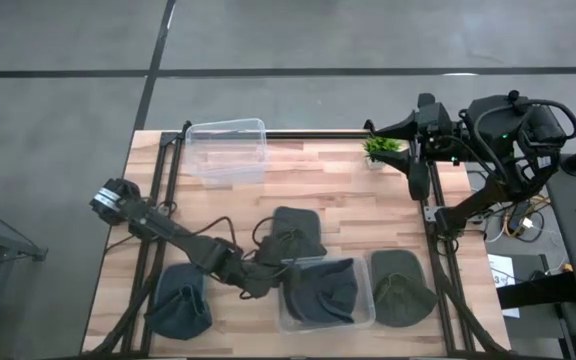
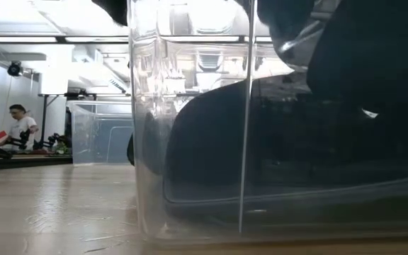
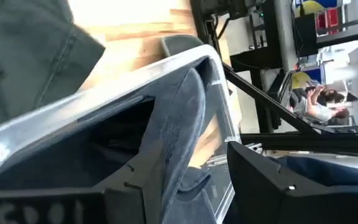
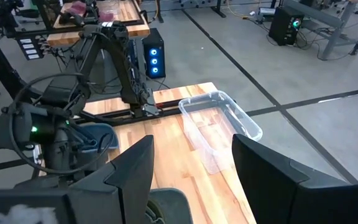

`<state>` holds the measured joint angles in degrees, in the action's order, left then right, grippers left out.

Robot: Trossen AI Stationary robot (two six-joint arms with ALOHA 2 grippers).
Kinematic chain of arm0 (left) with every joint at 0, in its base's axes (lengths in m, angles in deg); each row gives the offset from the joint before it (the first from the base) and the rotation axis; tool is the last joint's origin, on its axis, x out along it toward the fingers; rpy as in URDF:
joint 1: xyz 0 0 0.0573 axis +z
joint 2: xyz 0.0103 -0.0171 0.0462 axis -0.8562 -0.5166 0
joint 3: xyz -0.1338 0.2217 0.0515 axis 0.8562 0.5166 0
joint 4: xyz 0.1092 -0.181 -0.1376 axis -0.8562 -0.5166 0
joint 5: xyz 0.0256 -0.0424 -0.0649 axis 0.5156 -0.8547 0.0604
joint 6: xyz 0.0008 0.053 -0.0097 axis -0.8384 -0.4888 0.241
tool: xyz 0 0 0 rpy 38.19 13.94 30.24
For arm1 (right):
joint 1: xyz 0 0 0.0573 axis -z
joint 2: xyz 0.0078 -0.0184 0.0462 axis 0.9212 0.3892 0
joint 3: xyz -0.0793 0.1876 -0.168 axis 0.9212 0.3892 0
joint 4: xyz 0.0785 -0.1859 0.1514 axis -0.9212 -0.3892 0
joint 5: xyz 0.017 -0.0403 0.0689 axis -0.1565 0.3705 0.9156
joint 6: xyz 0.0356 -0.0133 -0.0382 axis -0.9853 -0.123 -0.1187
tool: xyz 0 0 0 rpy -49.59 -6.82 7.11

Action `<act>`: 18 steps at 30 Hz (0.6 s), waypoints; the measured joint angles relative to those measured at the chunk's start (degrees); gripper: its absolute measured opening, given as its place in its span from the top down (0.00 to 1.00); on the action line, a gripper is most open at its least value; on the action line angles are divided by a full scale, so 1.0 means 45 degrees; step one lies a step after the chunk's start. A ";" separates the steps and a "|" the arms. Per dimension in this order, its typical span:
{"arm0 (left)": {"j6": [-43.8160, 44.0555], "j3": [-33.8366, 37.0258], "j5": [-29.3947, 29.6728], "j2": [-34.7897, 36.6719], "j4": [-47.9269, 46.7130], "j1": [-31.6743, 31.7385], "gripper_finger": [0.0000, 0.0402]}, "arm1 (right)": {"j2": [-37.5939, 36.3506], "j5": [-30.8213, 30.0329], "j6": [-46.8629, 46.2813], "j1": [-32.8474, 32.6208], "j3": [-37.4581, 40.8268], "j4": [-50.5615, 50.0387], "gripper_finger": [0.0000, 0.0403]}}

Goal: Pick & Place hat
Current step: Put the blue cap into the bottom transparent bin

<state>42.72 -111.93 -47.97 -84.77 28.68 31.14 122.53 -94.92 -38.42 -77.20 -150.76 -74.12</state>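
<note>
Where bin (image 1: pixel 364 312) walls blur: hat (image 1: pixel 320 290).

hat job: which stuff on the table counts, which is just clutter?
In play: left hand, hat in near bin, near bin, three loose hats.
Lying about: far empty bin, small plant, parked right hand.

My left arm stretches low and long, elbow bent, wrist levelled forward. My left pincer (image 1: pixel 276 276) has its fingers (image 3: pixel 166 180) parted. My right arm is folded up far from it, the right pincer (image 4: pixel 191 180) raised with its fingers half spread.
</note>
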 joint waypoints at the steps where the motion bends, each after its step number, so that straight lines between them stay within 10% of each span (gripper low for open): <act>1: -0.0232 -0.0193 0.0011 0.0032 -0.0016 0.0002 0.59 | 0.0000 0.0000 0.0000 0.0000 0.0000 0.0000 0.48; 18: -0.2835 -0.3221 -0.1279 0.1214 -0.7287 0.0002 0.59 | 0.0000 0.0005 -0.0118 0.0000 0.0000 -0.0448 0.48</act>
<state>29.96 -126.43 -53.73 -79.30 -4.11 31.15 122.53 -94.90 -38.95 -77.20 -150.76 -76.13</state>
